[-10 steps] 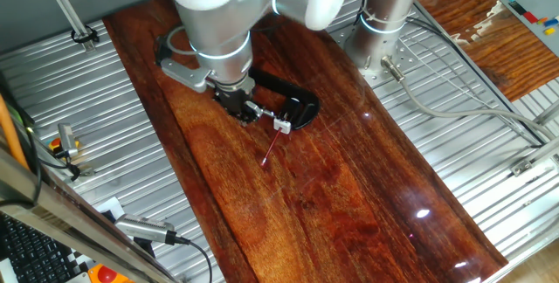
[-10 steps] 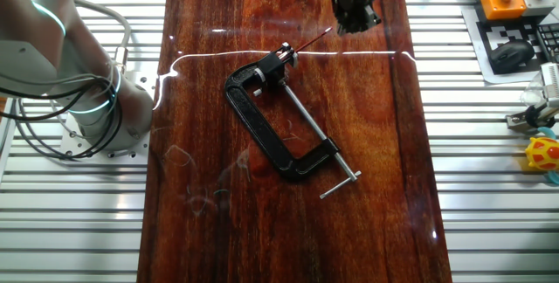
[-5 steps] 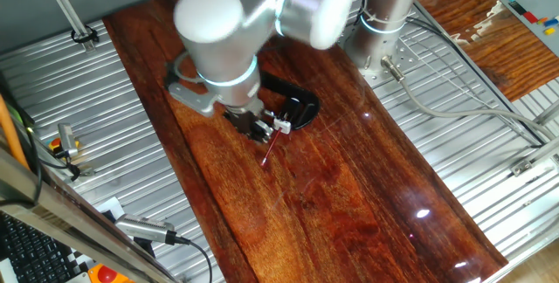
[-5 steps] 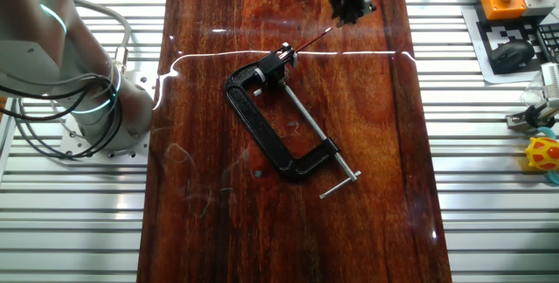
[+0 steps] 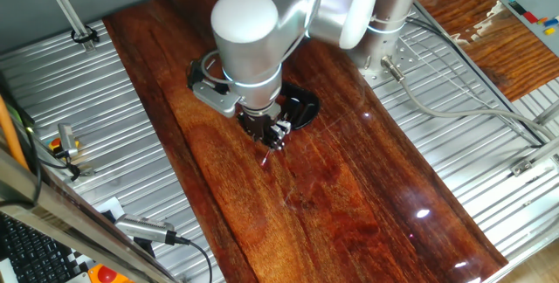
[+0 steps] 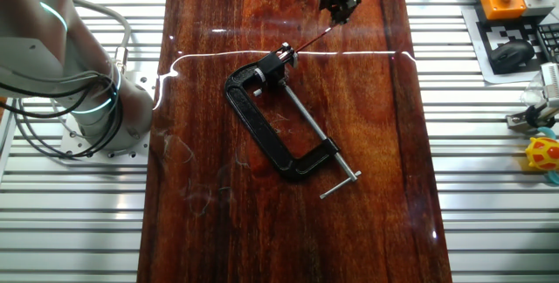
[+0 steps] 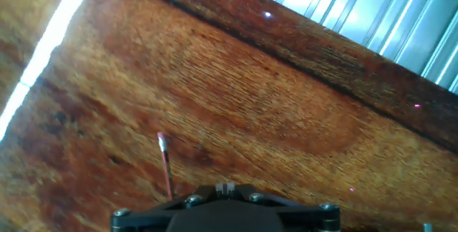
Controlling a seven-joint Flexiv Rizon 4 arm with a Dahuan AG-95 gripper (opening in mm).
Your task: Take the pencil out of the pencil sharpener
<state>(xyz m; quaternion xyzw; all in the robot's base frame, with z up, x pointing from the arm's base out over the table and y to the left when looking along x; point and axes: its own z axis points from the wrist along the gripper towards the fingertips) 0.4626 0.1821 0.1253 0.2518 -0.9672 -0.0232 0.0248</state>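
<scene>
Hovering over the red pencil (image 6: 313,37), the hand (image 6: 336,3) — its grip state unclear — needed to close squarely and pull straight along the shaft from the sharpener (image 6: 286,53).

Two high fixed views, opposite table (image 6: 218,21) sides; hand view close, downward

Glossy wood table (image 6: 367,143), glossy black clamp (image 6: 262,126)
</scene>
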